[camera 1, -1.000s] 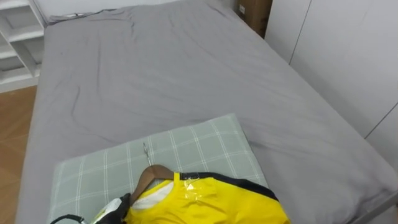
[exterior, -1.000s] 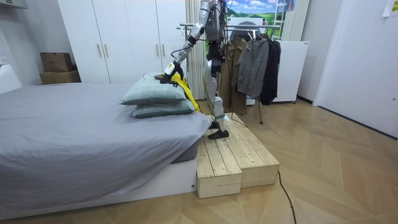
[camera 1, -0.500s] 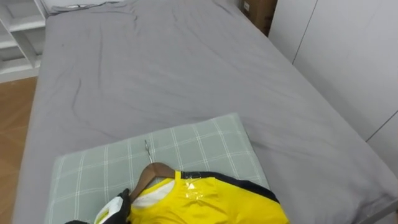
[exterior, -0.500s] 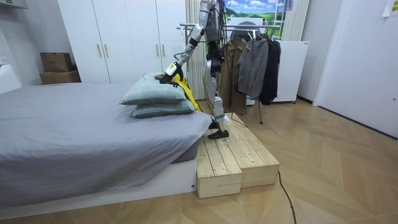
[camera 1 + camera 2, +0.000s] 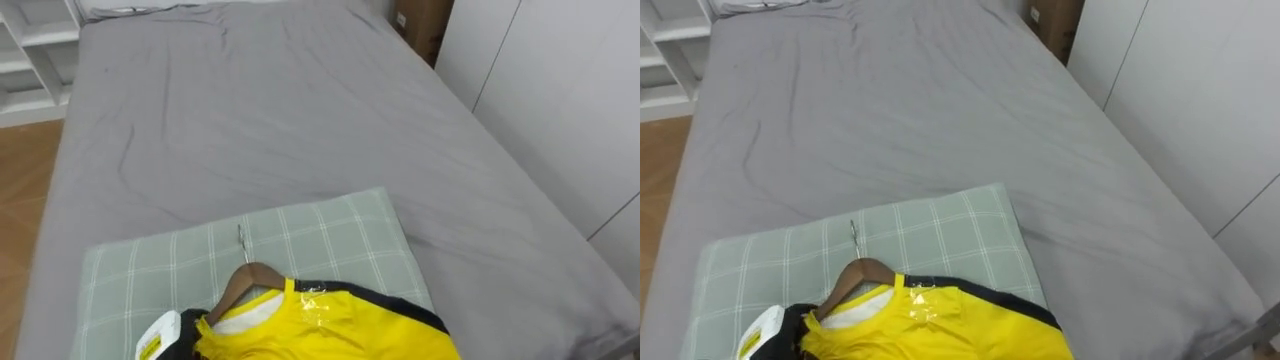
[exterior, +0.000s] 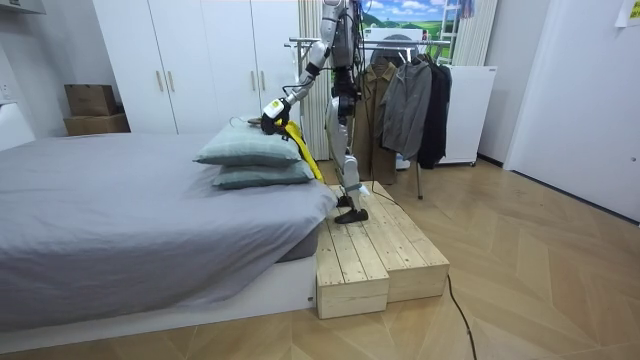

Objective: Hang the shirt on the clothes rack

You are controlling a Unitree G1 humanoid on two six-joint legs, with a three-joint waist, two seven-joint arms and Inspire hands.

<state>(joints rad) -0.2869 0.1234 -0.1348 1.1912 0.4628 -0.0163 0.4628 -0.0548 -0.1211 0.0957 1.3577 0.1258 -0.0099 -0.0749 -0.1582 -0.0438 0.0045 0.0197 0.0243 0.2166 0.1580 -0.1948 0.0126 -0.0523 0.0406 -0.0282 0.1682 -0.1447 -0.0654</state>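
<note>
A yellow garment with dark trim hangs on a wooden hanger whose metal hook points up the bed. It lies on a green checked pillow. My left hand comes in at the lower left, dark, and grips the garment at the hanger's left shoulder. In the room view that hand holds the garment's top just above the stacked pillows, and the yellow cloth trails down the bed's end.
The grey bed stretches ahead, with white wardrobe doors to its right and shelves at far left. I stand on a wooden platform at the bed's end. A clothes rack with dark coats stands behind me.
My left hand has risen a little with the garment's top and shows more white at the lower left. The head view has shifted slightly.
</note>
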